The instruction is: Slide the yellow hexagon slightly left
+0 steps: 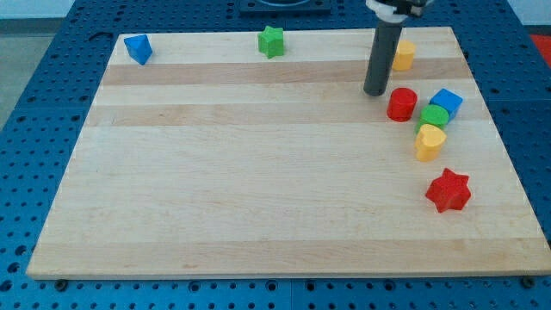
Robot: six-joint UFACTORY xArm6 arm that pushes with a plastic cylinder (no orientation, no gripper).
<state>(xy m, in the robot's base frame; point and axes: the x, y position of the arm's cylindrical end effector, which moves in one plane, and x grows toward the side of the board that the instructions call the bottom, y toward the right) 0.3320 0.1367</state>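
Observation:
The yellow hexagon sits near the top right of the wooden board, partly hidden behind my rod. My tip rests on the board just below and left of the hexagon, and just left of a red cylinder. The tip touches neither block as far as I can tell.
A blue cube, a green block and a yellow heart cluster right of the red cylinder. A red star lies lower right. A green star sits at top middle, a blue block at top left.

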